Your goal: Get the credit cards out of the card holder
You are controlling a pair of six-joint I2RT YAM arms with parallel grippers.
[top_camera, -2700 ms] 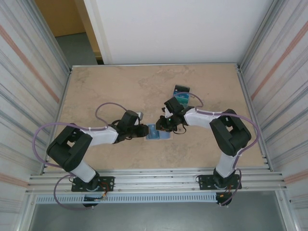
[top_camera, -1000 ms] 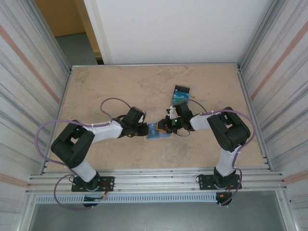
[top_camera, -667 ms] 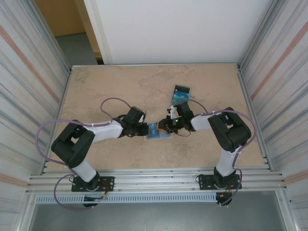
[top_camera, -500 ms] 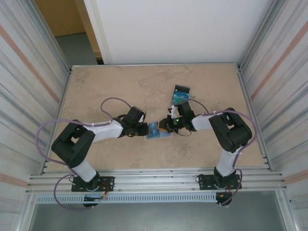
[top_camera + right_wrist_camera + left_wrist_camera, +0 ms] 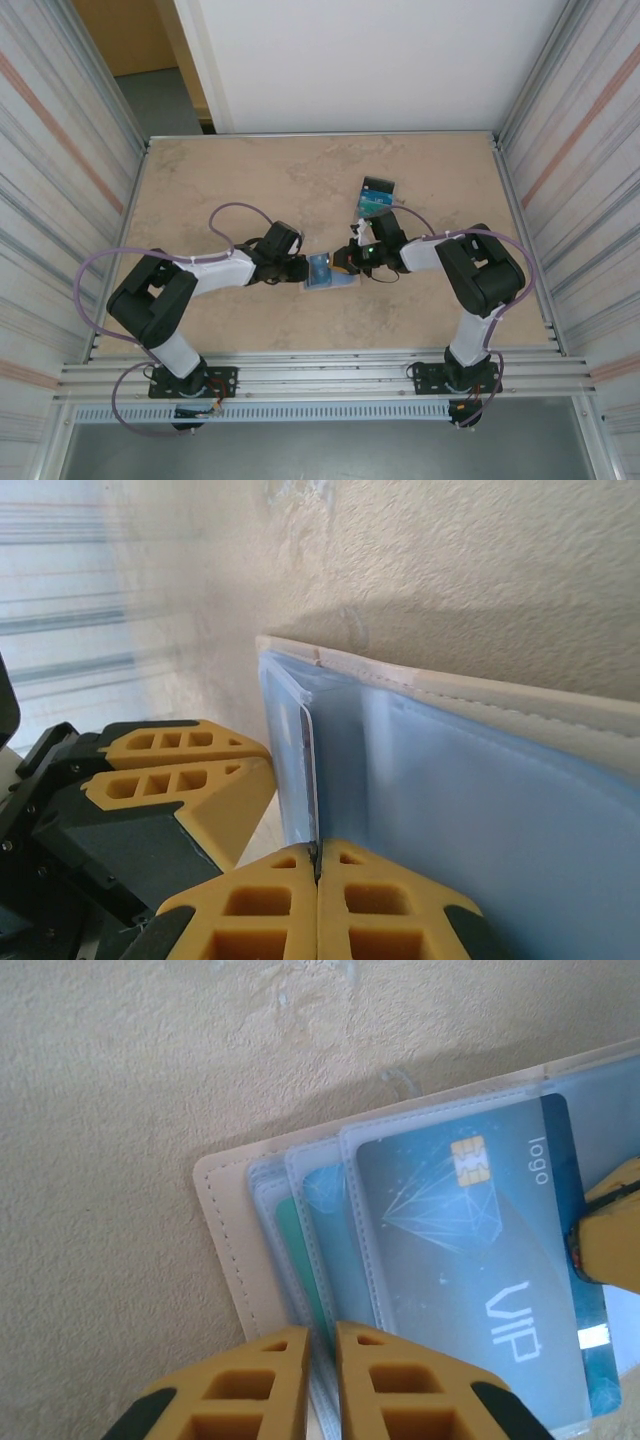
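Observation:
The card holder [image 5: 325, 272] lies spread open on the table between both grippers, beige outside [image 5: 232, 1250] and light blue inside [image 5: 480, 810]. Its clear sleeves hold teal credit cards [image 5: 300, 1250] and a blue "VIP" card [image 5: 470, 1250]. My left gripper [image 5: 322, 1345] [image 5: 300, 270] is shut on the holder's near edge, pinching the sleeves. My right gripper [image 5: 316, 865] [image 5: 346, 262] comes in from the opposite side, shut on the thin upright edge of the VIP card [image 5: 311, 780]. The left fingers [image 5: 170, 770] show just behind that card.
A small dark-edged clear box [image 5: 377, 197] with blue-green contents sits behind the right gripper. Ribbed metal walls [image 5: 60, 200] close in both sides, and a rail [image 5: 320, 375] runs along the near edge.
The right gripper has closed onto the card's edge and its wrist has shifted slightly. The left gripper has stayed in place and closed on the holder.

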